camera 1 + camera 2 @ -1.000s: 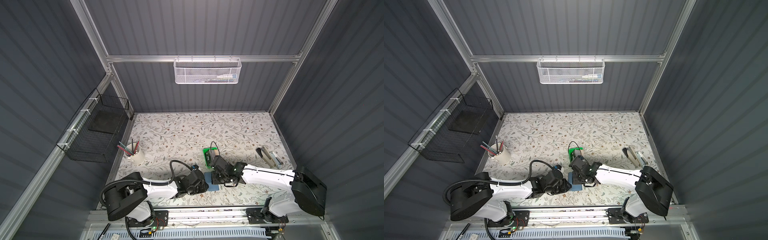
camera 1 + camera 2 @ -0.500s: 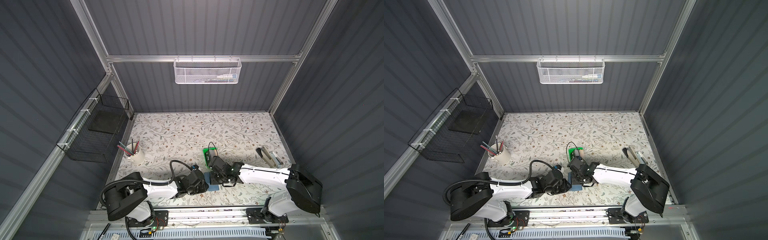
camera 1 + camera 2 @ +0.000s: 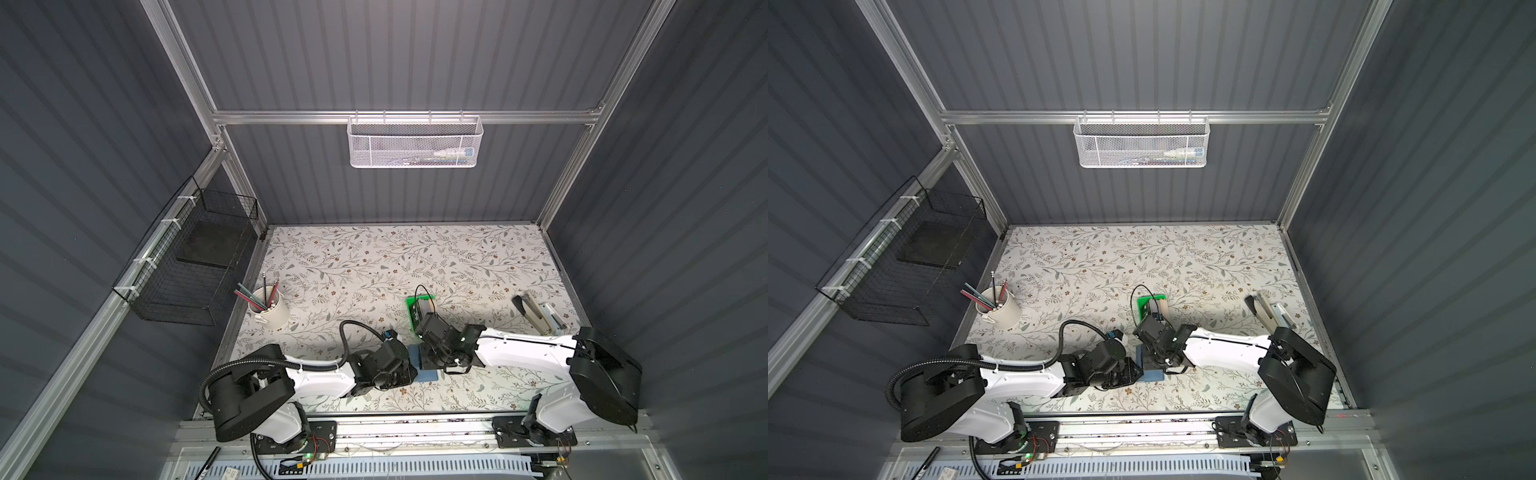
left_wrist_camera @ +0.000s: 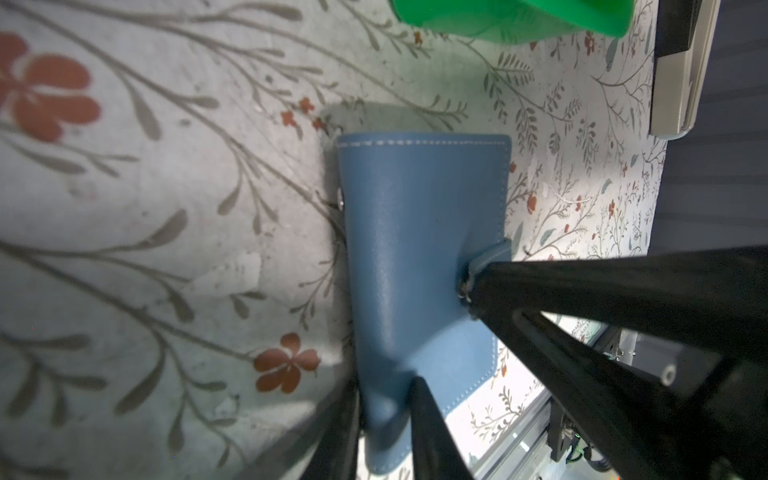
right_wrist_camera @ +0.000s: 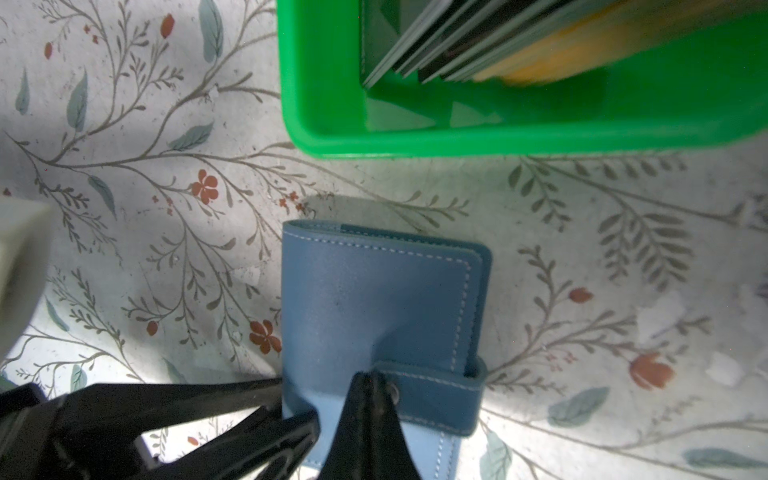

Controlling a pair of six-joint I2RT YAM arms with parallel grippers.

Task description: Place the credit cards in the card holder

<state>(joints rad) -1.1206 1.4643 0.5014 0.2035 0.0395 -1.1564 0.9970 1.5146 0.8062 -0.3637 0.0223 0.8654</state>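
Right gripper [image 5: 370,380] edged left, pinching blue leather-like card holder [image 5: 374,299] by tab; left gripper [image 4: 380,399] clamps its edge; we note green plastic tray [image 5: 415,143] beyond.

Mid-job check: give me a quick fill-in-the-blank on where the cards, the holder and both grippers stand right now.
1. The credit cards stand on edge in the ____ tray.
2. The card holder lies ____ on the table, no pocket sleeves showing.
3. The right gripper pinches the holder's snap ____.
4. The left gripper clamps the same ____ at its spine side.
Missing words: green; closed; tab; card holder.
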